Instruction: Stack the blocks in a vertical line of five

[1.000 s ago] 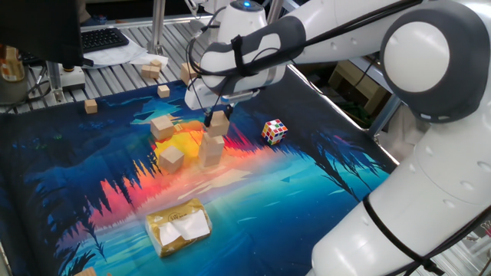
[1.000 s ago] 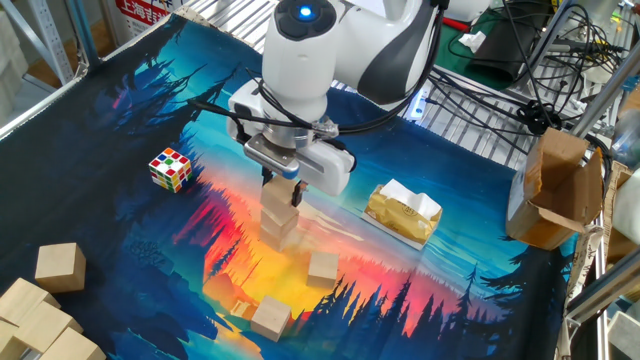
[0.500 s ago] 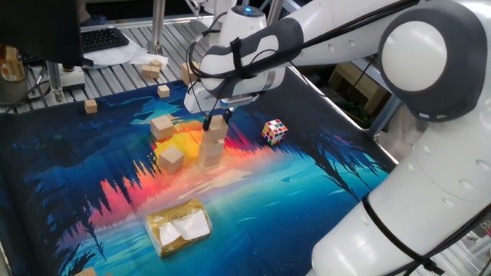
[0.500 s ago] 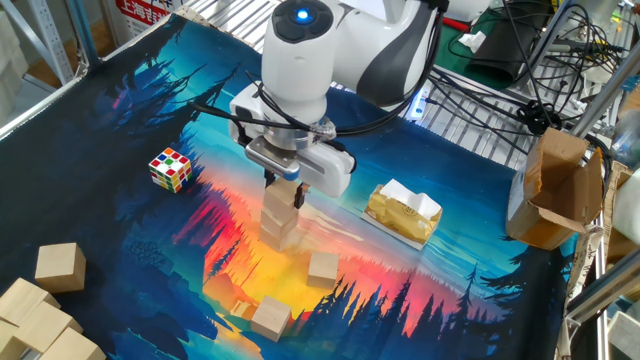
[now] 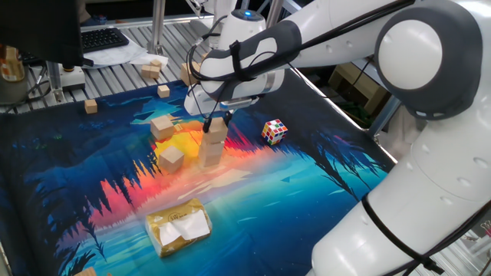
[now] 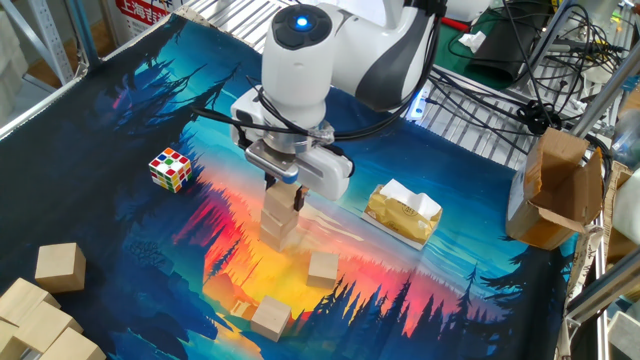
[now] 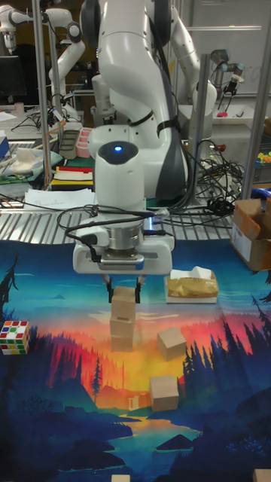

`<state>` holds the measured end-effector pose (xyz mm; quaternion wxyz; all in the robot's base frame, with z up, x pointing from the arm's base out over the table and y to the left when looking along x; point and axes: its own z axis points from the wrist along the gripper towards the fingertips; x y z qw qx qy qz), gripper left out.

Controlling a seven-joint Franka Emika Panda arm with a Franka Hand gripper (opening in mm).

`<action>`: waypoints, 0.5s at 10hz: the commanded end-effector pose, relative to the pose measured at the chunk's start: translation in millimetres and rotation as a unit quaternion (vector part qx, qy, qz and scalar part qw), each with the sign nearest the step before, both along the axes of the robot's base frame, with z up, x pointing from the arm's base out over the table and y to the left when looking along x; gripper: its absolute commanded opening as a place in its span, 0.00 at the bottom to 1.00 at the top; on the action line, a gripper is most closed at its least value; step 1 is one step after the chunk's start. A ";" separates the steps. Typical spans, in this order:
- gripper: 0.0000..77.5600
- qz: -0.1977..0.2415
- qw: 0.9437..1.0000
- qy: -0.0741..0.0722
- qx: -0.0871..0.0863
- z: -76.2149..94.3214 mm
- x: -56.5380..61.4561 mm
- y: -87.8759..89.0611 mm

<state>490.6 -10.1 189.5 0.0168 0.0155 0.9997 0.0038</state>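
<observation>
Matt wooden blocks (image 7: 123, 315) (glossy plastic arm (image 7: 119, 179)).

The end effector (image 6: 283, 192) grips the stack's top block (image 6: 279, 199), visible between the fingers.

Colourful sunset-forest mat (image 5: 322, 192) is covering the table. Slatted metal surface (image 6: 480, 120) is running round it. Black keyboard (image 5: 103, 38) is sitting at the back, near a dark monitor (image 5: 38, 31). Open cardboard box (image 6: 555, 190) is standing at the mat's edge, under tangled black cables (image 6: 520, 60). Metal frame posts (image 7: 199, 113) are rising behind. Further white robot arms (image 7: 64, 45) are standing in the lab background, under dim indoor light.
</observation>
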 end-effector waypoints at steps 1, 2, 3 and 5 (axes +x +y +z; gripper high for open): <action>0.01 -0.004 1.000 0.000 0.003 0.1 0.6 0.4; 0.01 -0.003 1.000 0.001 0.002 -0.7 0.4 0.7; 0.01 -0.002 1.000 0.001 0.001 -1.1 0.3 0.9; 0.01 0.001 1.000 0.001 0.000 -2.2 0.3 1.4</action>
